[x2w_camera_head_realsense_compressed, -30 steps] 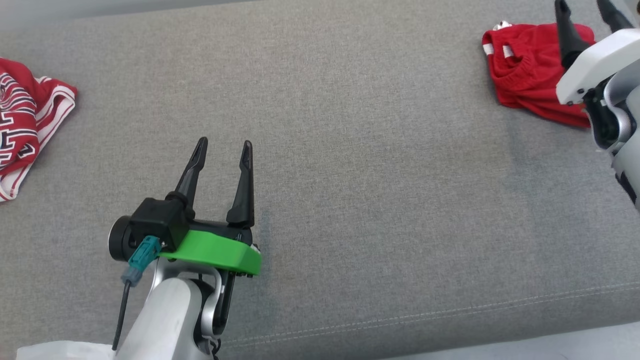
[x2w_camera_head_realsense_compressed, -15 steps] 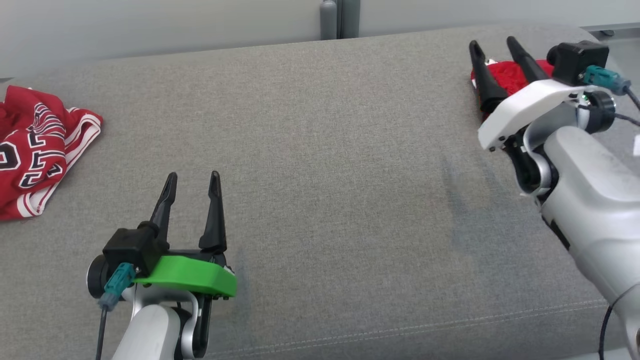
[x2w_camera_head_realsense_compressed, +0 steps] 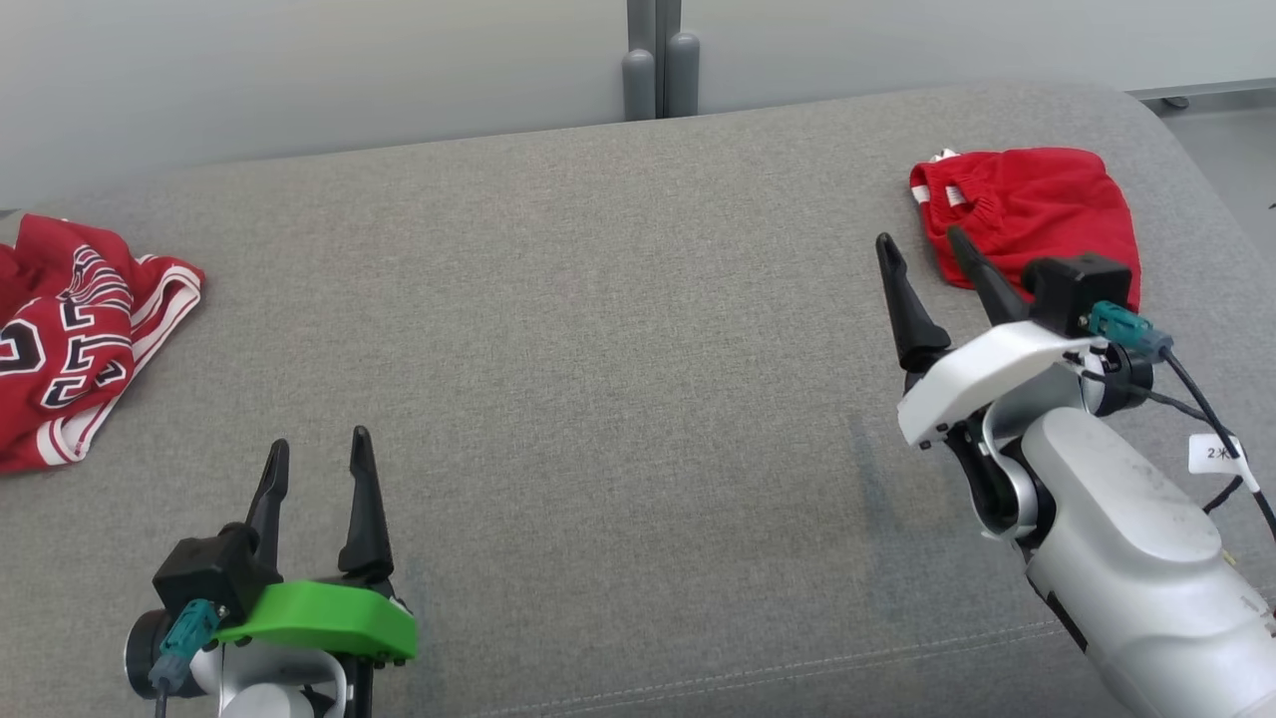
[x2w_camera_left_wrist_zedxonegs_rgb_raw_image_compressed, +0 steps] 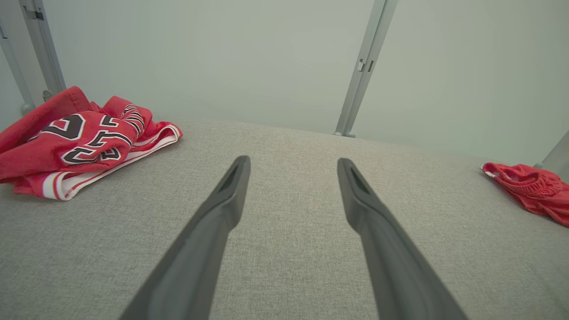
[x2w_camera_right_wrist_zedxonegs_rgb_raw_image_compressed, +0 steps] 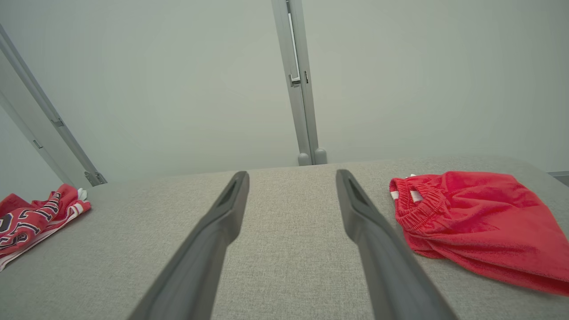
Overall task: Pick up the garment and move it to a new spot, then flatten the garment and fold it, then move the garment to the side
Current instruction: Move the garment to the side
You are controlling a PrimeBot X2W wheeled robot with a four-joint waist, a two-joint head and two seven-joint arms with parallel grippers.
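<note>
nearest to us, the left claw (x2w_camera_head_realsense_compressed: 320, 440) hangs low over the front of the grey fabric-covered tabletop (x2w_camera_head_realsense_compressed: 618, 349), fingers spread apart, nothing between them. over on the right, the right claw (x2w_camera_head_realsense_compressed: 919, 237) reaches further in, fingers also spread and empty, tips just beside the near-left edge of the red shorts (x2w_camera_head_realsense_compressed: 1037, 204) and, as far as the head view tells, not touching the cloth. out at the left edge lies the red jersey (x2w_camera_head_realsense_compressed: 70, 329) with white trim and black-and-white lettering, bunched and rumpled, well apart from the left claw. the shorts lie towards the far right corner, a compact, fairly flat bundle with the elastic waistband turned to the left. which one is the garment to work i can't say for sure; the rumpled jersey looks like the one not yet flattened. either way this is light, limp cloth: it'll sag from any single pinch, and a smooth knit may slip out of thin fingers. best bet is a thick part, the waistband on the shorts, the trimmed hem or a shoulder on the jersey, with two holds set wide so it doesn't ball up. the fabric top may drag at the cloth, so lift rather than slide. behind it all, a pale wall (x2w_camera_head_realsense_compressed: 299, 80) and a pair of grey posts (x2w_camera_head_realsense_compressed: 658, 75).
</note>
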